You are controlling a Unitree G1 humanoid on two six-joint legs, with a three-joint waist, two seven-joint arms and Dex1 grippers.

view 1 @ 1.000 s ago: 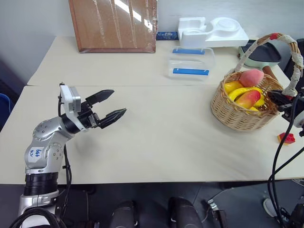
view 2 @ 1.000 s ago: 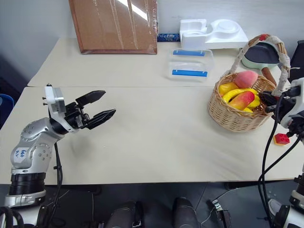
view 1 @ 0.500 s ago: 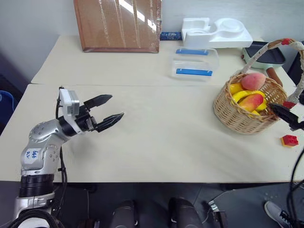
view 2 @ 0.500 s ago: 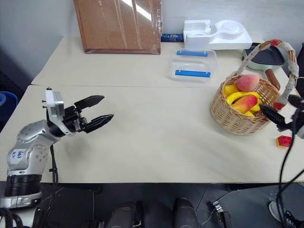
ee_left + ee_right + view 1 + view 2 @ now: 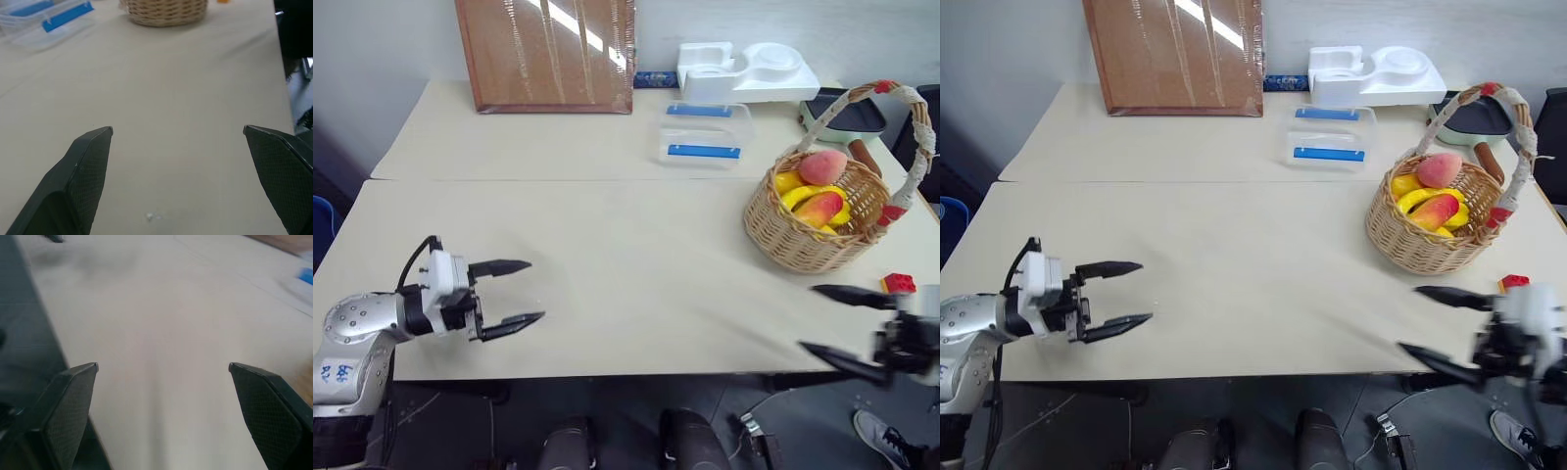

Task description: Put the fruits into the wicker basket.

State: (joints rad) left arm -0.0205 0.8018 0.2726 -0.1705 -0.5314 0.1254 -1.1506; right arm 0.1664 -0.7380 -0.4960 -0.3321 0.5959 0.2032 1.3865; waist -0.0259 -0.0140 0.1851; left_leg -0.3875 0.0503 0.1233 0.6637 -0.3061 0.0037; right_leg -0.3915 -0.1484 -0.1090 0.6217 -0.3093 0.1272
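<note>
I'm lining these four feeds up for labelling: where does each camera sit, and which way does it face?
Left and right eye views: on the head, looking forward and down over the table; both arms show, and both share the wicker basket.
Left wrist view: on the left wrist, along the open left gripper toward the same basket.
Right wrist view: on the right wrist, along the open right gripper across bare tabletop.

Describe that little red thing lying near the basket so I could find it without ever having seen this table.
Start at the wicker basket with the tall taped handle, at the right end of the table. Just beside its base, toward the front edge, lies a small red toy brick. Unlike the rounded fruits in the basket, it is blocky, studded and sits alone on the tabletop.
</note>
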